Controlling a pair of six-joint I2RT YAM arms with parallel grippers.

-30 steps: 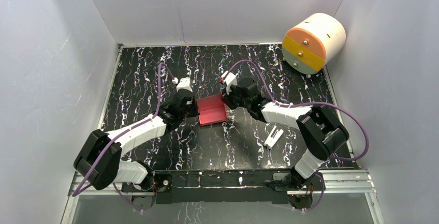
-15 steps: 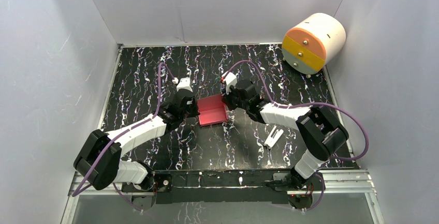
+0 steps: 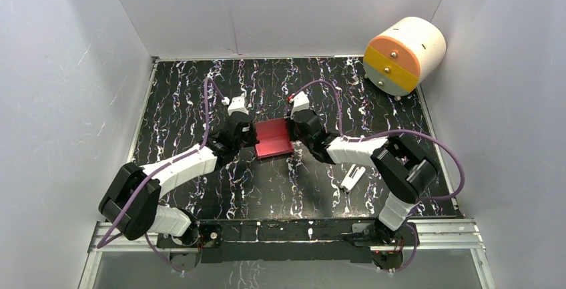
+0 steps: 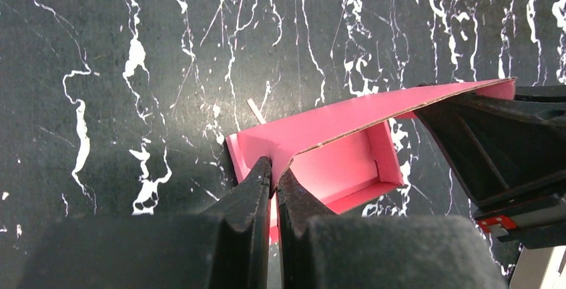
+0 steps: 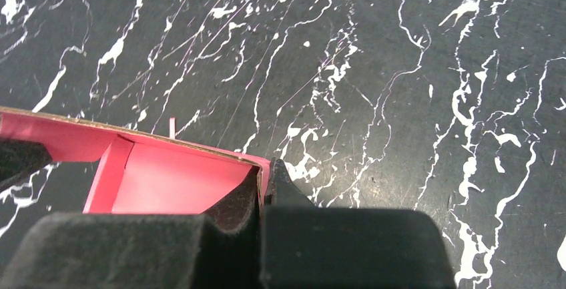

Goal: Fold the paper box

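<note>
While the black marbled table (image 3: 180, 102) and the big white-and-orange cylinder (image 3: 404, 54) at its far right corner sit just as they did a second ago, the arms have crept in. The right arm (image 3: 407, 169) has swung its elbow left, and both wrists have edged away from the bases. Between them at mid-table, the paper box (image 3: 273, 139) has gone a touch farther back too, and its open inside now reads darker red. Left gripper (image 4: 273, 169): pinched tight on the box's left edge, card sandwiched between the fingers. Right gripper (image 5: 265, 172): clamped likewise on the right-hand wall. A long flap stretches between both grips, raised above the box floor. The small white clip (image 3: 352, 177) lies near the right arm, unmoved.
</note>
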